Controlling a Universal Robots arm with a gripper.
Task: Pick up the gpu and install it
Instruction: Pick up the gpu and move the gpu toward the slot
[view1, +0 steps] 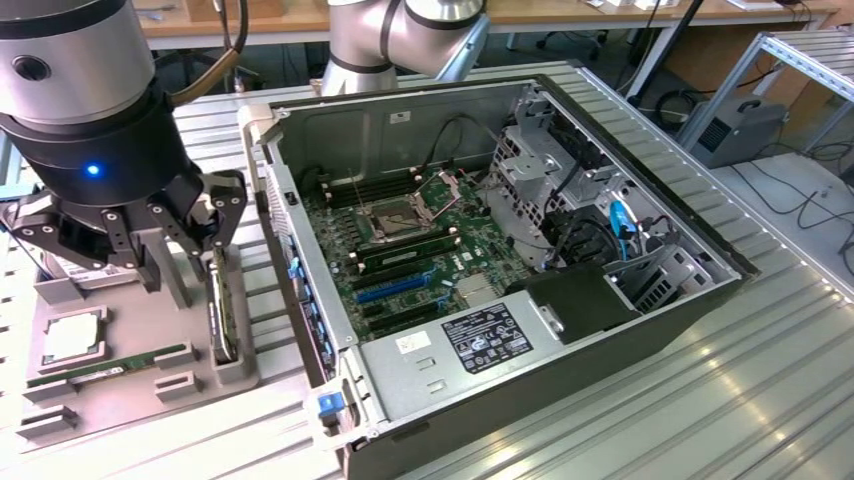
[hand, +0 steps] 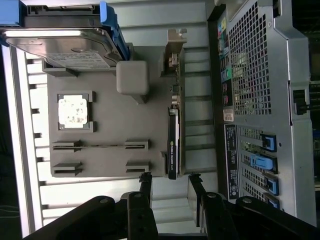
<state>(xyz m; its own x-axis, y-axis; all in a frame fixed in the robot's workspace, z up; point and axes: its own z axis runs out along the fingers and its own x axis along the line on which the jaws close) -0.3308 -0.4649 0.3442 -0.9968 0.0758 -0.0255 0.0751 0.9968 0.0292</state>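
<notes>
The gpu (hand: 173, 145), a thin black card with a silver bracket at one end, stands on edge in a slot along the side of the grey parts holder (hand: 110, 125). In the exterior view the gpu (view1: 228, 320) is on the holder's edge nearest the computer case. My gripper (hand: 170, 178) is open, its two fingertips (hand: 146, 178) straddling the line of the card just past its black end. From the exterior view my gripper (view1: 194, 275) hangs right above the card, with nothing held.
The open computer case (view1: 507, 250) lies to the exterior view's right, with the motherboard and a blue slot (view1: 394, 285) exposed. The holder (view1: 134, 395) also carries a CPU (hand: 73, 110), a green RAM stick (hand: 100, 146) and a silver hard drive (hand: 65, 47).
</notes>
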